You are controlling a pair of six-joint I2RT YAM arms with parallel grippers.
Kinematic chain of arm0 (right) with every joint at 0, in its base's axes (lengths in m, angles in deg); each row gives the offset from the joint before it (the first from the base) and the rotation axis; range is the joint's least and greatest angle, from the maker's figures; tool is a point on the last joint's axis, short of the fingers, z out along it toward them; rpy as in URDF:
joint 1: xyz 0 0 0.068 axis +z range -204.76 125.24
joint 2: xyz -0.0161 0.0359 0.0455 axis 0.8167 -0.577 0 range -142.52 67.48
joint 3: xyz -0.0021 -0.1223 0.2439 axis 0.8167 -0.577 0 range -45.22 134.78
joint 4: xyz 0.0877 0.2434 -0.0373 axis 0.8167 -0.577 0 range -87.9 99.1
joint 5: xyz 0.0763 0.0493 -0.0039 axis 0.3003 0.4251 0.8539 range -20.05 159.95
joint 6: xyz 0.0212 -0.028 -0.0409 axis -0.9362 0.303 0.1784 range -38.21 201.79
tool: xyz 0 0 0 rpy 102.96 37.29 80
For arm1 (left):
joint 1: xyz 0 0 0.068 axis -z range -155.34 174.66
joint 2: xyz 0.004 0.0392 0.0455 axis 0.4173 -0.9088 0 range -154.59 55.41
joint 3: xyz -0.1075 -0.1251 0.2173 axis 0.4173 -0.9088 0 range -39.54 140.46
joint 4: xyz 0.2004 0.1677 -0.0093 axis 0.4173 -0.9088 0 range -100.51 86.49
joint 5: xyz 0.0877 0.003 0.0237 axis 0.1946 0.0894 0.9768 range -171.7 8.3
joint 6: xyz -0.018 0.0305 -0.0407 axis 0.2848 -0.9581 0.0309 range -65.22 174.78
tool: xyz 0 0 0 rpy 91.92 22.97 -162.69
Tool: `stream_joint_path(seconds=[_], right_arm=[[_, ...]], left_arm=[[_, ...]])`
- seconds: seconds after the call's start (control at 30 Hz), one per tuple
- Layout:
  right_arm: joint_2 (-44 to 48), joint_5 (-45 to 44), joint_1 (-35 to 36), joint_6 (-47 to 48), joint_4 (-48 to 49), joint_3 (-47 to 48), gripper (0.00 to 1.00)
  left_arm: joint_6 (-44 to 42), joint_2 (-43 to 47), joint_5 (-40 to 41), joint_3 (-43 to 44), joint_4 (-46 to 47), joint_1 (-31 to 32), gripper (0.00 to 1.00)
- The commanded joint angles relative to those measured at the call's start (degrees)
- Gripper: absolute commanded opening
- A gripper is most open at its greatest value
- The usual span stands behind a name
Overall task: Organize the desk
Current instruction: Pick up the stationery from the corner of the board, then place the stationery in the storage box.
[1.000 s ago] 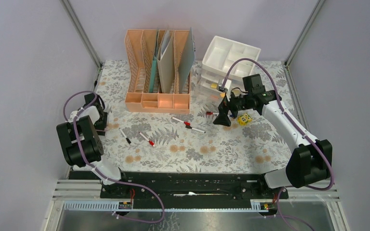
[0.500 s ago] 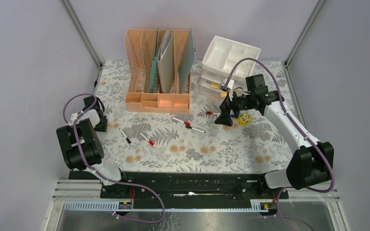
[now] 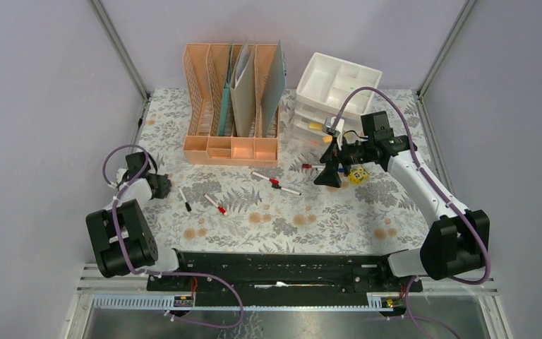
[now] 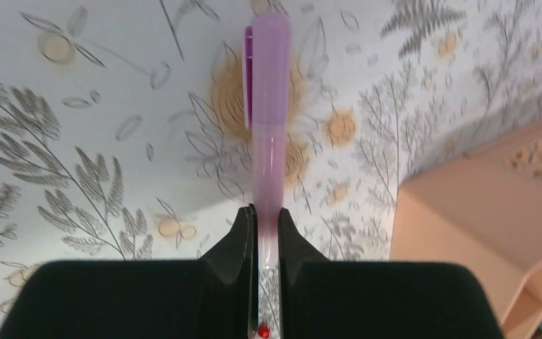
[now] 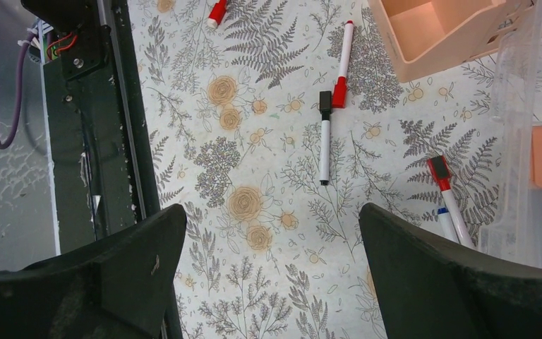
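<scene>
You're looking at a robot lab cell: bare lilac walls, aluminium frame posts, a black arm-mounting rail edging the bench.

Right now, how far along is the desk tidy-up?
Done: folders stand in the peach rack. In hand: left fingers pinch a purple pen. To do: several markers and a yellow item lie loose on the desk; right fingers open, empty.

The left arm sits folded low with its forearm pointing forward; the left gripper is pinched tight on a purple pen. The right arm stretches forward and inward, its wrist tipped downward, the right gripper with jaws spread wide
</scene>
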Motion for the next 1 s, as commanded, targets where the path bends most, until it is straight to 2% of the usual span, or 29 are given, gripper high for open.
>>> stream_joint_path(seconds=[0.0,0.13,0.37,0.7,0.83,0.97], right_arm=[[1.79,3.17,-0.38,-0.57,1.46,-0.16,1.00],[1.82,3.44,-0.39,-0.48,1.50,-0.34,1.00],[1.75,5.83,-0.38,-1.42,3.19,-1.84,1.00],[1.11,8.43,1.07,-7.48,9.56,-4.74,1.00],[0.50,8.43,2.37,-12.12,14.30,-6.33,1.00],[-0.06,8.90,3.45,-19.80,22.49,-9.26,1.00]], left_arm=[[-3.79,4.54,-8.58,-2.63,5.17,0.95,0.00],[-5.27,7.10,-13.30,-4.83,8.51,4.23,0.00],[-6.26,14.66,-17.48,-9.29,14.64,14.20,0.00],[-5.83,26.96,-26.88,-20.22,29.16,24.73,0.00],[-4.55,31.01,-29.29,-25.03,36.71,27.93,0.00],[-2.61,32.32,-31.34,-31.07,50.22,31.23,0.00]])
